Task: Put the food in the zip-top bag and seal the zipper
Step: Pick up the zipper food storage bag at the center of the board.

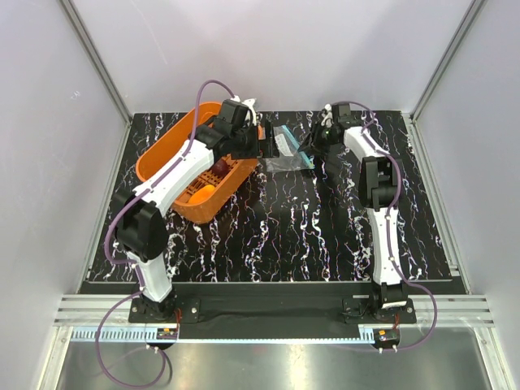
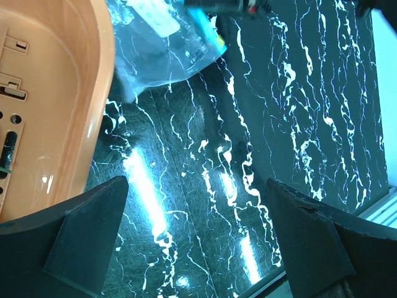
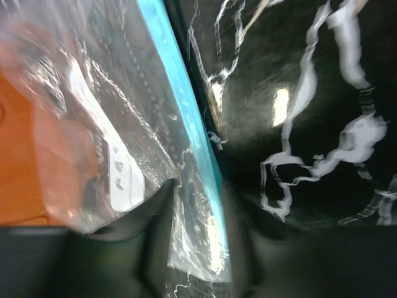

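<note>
Orange basket (image 1: 162, 158), ten o'clock: food (image 1: 203, 192) being contained. Clear zip-top bag (image 1: 286, 146) being pinched by right claw (image 1: 313, 140); left claw (image 2: 193, 183) being held open.

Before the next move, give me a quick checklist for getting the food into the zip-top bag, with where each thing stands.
1. Left claw open and empty: ok.
2. The zipper of the zip-top bag lies between the fingers of the right claw: ok.
3. That claw clamped firmly on it: cannot tell.
4. Bag mouth open: cannot tell.
5. Food in the bag: not ok, pieces lie in the orange basket.
</note>
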Controlling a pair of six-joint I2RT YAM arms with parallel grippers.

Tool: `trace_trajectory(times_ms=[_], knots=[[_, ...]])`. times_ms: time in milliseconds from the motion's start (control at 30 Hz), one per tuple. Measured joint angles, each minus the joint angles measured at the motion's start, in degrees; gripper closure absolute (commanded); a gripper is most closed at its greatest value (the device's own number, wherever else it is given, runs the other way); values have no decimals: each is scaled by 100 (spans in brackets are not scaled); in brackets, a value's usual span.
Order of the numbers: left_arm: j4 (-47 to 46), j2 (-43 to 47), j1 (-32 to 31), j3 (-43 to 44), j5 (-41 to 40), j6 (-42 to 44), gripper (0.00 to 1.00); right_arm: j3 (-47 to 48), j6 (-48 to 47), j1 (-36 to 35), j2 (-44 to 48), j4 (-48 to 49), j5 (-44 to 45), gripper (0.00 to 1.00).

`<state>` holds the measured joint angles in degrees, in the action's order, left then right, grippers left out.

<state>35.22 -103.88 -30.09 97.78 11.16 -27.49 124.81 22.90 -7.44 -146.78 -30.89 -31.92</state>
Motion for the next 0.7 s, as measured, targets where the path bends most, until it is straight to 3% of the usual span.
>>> trace_trajectory(times_ms=[33,67,100,167,400,700], knots=[[2,0,4,0,0,2,1,-52,-11,-31,0,0,-2,67],[7,0,4,0,0,4,1,-144,-15,-63,4,48,-33,81],[11,0,9,0,0,4,1,-256,-35,-94,46,114,-42,89],[28,0,9,-4,4,7,1,-632,-55,-142,221,203,-2,100],[24,-28,7,-9,197,50,1,-2223,-146,-177,1333,232,251,100],[33,-518,-125,125,433,175,1,-4096,-212,-184,3862,103,409,100]])
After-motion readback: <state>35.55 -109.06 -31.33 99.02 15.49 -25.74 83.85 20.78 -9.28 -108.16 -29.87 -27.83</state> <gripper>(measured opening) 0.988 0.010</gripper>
